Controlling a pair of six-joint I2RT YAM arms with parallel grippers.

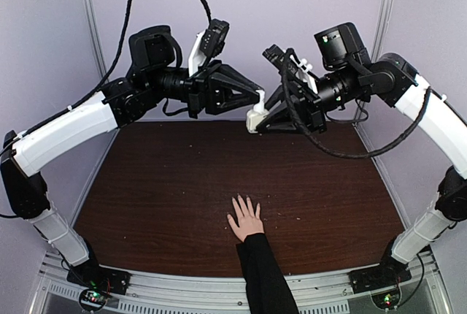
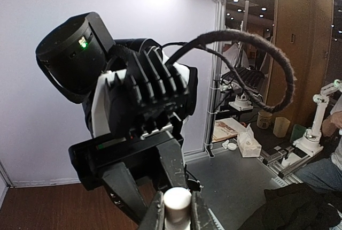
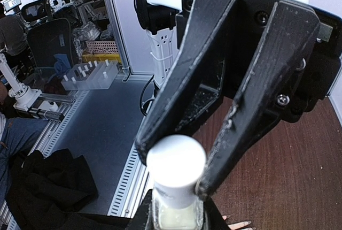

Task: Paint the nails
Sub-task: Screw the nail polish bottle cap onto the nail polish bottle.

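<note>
A: What is the biggest thing here?
B: The dark brown table (image 1: 168, 182). The left arm (image 1: 66, 135) and the right arm (image 1: 438, 120) rise from its near corners and bend toward each other over the far edge.
A: And the grippers?
B: The left gripper (image 1: 258, 98) and the right gripper (image 1: 253, 121) meet tip to tip, high above the table. Both are closed narrow, each on a part of one small thing.
A: Which part?
B: In the right wrist view the right gripper pinches a small clear bottle (image 3: 173, 215) with pale liquid inside. The black fingers (image 3: 181, 69) of the left gripper clamp its white cap (image 3: 176, 163). The left wrist view shows the same cap between the left gripper's own tips.
A: Where is the person's hand?
B: A black sleeve (image 1: 266, 277) comes in from the near edge, in the middle between the two bases. The person's hand (image 1: 246, 219) lies flat on the table, with its fingers spread and pointing to the far side.
A: And the nails?
B: The nails (image 1: 241, 199) are at the ends of those fingers, too small to see clearly. They are low on the table, on the near side of both grippers and well apart from them. In the right wrist view, pale finger ends (image 3: 239, 223) show at the bottom edge, beside the bottle in the picture.
</note>
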